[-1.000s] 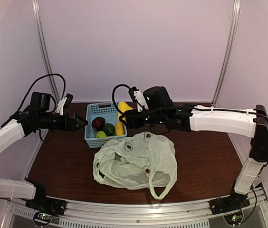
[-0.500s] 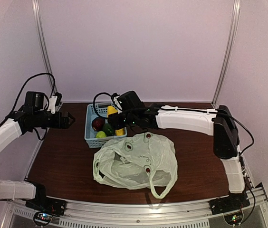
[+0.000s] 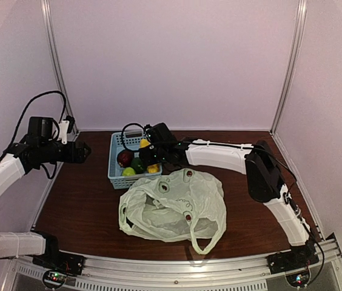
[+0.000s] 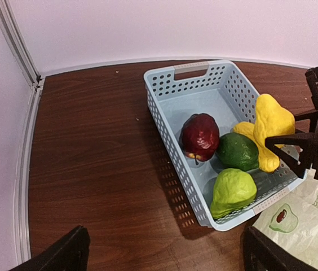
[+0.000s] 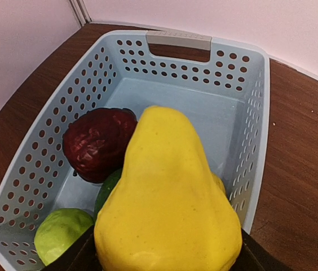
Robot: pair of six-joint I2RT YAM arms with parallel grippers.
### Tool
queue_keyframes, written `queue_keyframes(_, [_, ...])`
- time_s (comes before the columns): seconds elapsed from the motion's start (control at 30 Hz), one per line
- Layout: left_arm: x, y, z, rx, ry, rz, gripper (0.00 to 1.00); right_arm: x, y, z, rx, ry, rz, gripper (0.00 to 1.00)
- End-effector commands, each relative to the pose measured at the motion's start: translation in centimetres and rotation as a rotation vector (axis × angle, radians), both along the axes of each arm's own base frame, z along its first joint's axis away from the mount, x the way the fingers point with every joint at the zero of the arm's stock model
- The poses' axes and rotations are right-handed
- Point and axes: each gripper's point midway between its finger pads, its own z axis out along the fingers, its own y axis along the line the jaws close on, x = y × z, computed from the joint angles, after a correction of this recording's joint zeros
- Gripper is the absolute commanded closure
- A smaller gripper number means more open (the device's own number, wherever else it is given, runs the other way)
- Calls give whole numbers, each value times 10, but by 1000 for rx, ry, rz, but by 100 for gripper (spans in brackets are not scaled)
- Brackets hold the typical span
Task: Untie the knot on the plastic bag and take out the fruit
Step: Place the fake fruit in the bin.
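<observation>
The plastic bag (image 3: pixel 174 203) lies crumpled on the table with one loop handle (image 3: pixel 210 239) spread toward the front; no knot shows. My right gripper (image 3: pixel 147 151) is starting to open around a yellow pear-shaped fruit (image 5: pixel 167 203) and holds it just over the basket's right side, as the left wrist view (image 4: pixel 270 119) also shows. In the basket lie a dark red fruit (image 4: pixel 199 136), a dark green one (image 4: pixel 237 151), a light green one (image 4: pixel 233 191) and a second yellow one (image 4: pixel 268 162). My left gripper (image 3: pixel 85 150) is open and empty, left of the basket and above the table.
The light blue perforated basket (image 3: pixel 117 145) stands behind the bag, at the back left of the table; its rim also shows in the wrist views (image 4: pixel 191 66) (image 5: pixel 179 39). White walls with metal posts (image 3: pixel 56 66) close in the back and sides.
My right gripper has carried the yellow fruit leftward and down over the basket. My left arm has drawn back to the left, away from the basket.
</observation>
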Motion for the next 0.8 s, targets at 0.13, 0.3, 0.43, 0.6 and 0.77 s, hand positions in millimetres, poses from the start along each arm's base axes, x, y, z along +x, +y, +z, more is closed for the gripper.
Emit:
queue_keyframes(0.13, [1, 6, 9, 24, -47, 11, 4, 13, -1, -7, 36, 27, -34, 22])
queue_keyframes(0.3, [1, 6, 9, 32, -48, 13, 4, 13, -1, -8, 43, 36, -26, 12])
queue_keyframes(0.43, [0, 6, 9, 28, -49, 10, 3, 13, -1, 0, 47, 25, -18, 7])
queue_keyframes(0.6, [0, 6, 11, 27, -54, 9, 3, 12, -2, 15, 58, 6, -14, 6])
queue_keyframes(0.77, [-2, 7, 14, 26, -66, 16, 4, 8, -7, 39, 95, -18, -16, 6])
